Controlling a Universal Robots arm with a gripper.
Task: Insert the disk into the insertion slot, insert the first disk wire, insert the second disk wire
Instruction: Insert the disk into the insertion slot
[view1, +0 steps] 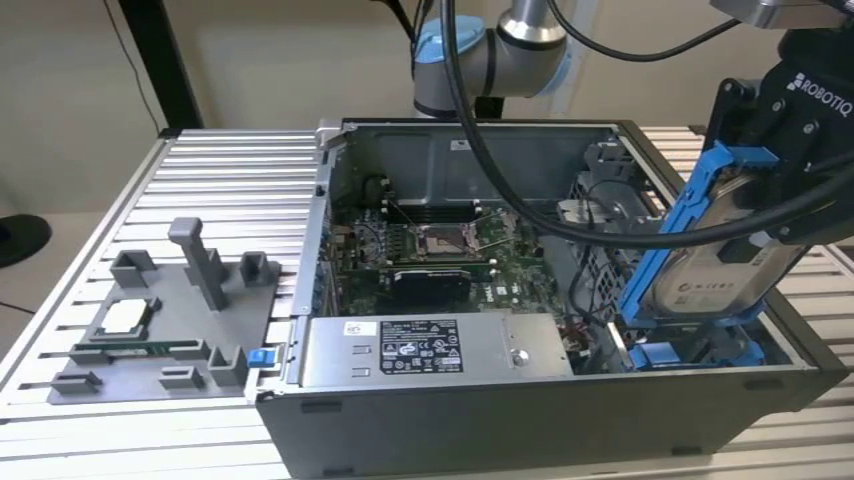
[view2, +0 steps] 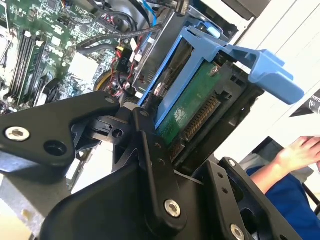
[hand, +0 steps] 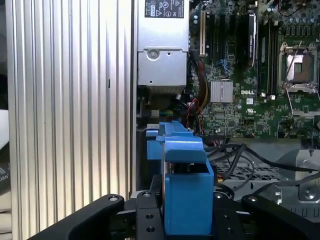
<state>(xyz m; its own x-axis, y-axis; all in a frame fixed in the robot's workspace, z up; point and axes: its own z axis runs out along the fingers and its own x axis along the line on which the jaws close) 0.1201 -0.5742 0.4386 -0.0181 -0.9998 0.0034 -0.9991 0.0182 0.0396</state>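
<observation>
Blue-framed disk (view1: 714, 270) clamped in the claw (view1: 763, 232), held tilted over the insertion slot (view1: 674, 355).

In both wrist views the black fingers (view2: 150, 150) press on the disk's flat sides, with the blue frame (hand: 185, 190) between them. The disk's lower edge sits below the claw at the slot's blue rails; I cannot tell whether they touch. Its upper edge leans out towards the case wall (view1: 801, 330) nearest the claw. Black cables (view1: 561, 225) crowd the disk's inner edge, and the motherboard (view1: 427, 260) beyond them lies open. The grey metal box (view1: 414, 350) and the ribbed worktop (view1: 214, 180) are well apart from the claw. In the second wrist view a person's hand (view2: 300, 152) rests beyond the disk.
</observation>
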